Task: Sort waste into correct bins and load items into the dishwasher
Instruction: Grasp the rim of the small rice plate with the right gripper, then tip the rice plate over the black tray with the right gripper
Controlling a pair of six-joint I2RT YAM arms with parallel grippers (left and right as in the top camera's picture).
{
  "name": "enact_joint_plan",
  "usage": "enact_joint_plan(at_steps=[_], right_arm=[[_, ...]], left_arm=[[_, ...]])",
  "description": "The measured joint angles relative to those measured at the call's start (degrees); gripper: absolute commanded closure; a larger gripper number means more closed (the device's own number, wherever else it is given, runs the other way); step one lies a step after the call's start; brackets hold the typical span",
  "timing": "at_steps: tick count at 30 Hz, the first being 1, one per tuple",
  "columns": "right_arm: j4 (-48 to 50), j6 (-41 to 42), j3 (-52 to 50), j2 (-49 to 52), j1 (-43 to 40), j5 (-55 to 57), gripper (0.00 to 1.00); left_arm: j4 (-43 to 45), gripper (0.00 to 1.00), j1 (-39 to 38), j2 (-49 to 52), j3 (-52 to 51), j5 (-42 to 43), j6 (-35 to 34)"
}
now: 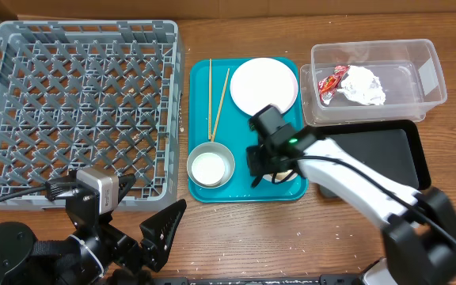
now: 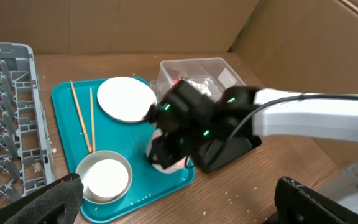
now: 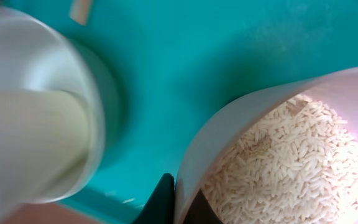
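My right gripper (image 1: 269, 165) is over the teal tray's front right corner, shut on the rim of a small white bowl (image 3: 229, 124) full of white rice (image 3: 291, 162). One finger is inside the rim and one outside (image 3: 180, 202). The arm hides most of the bowl from overhead. A steel bowl (image 1: 210, 165) with a small white cup (image 1: 209, 168) in it sits at the tray's front left. The round plate (image 1: 264, 85) and two chopsticks (image 1: 216, 91) lie at the tray's back. My left gripper (image 2: 179, 205) is open and empty near the table's front edge.
The grey dish rack (image 1: 77, 103) fills the left. The clear tub (image 1: 430, 75) at back right holds a red wrapper (image 1: 332, 81) and a white tissue (image 1: 365, 85). The black tray (image 1: 386, 154) lies in front of it. Loose rice grains (image 2: 241, 199) dot the table.
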Motion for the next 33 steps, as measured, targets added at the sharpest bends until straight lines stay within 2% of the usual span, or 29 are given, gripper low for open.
enact_joint_plan(at_steps=[3,6,13,18,22,25,33], right_arm=[[-0.7,3.2,0.6,-5.3,-4.7,-5.4,0.96],[-2.0,5.7,1.5,-10.4,-13.6,-11.6,0.96],[-2.4,7.0,-0.3,-10.8,-31.2,-26.6,0.96],[4.5,4.8,-7.2,-10.5,-41.3,-39.3,0.96],[14.6,-0.3,-11.9,-9.0,-47.1,-52.4,0.96],[16.4,-2.8,-14.0,-7.9,-49.7,-59.5,0.96],[16.3,-2.7,-18.9,-7.0,-54.0,-63.0,0.96]], left_arm=[[0.0,0.00,0.0,0.0,0.0,0.0,0.0],[0.0,0.00,0.0,0.0,0.0,0.0,0.0],[0.0,0.00,0.0,0.0,0.0,0.0,0.0],[0.0,0.00,0.0,0.0,0.0,0.0,0.0],[0.0,0.00,0.0,0.0,0.0,0.0,0.0],[0.0,0.00,0.0,0.0,0.0,0.0,0.0],[0.0,0.00,0.0,0.0,0.0,0.0,0.0]])
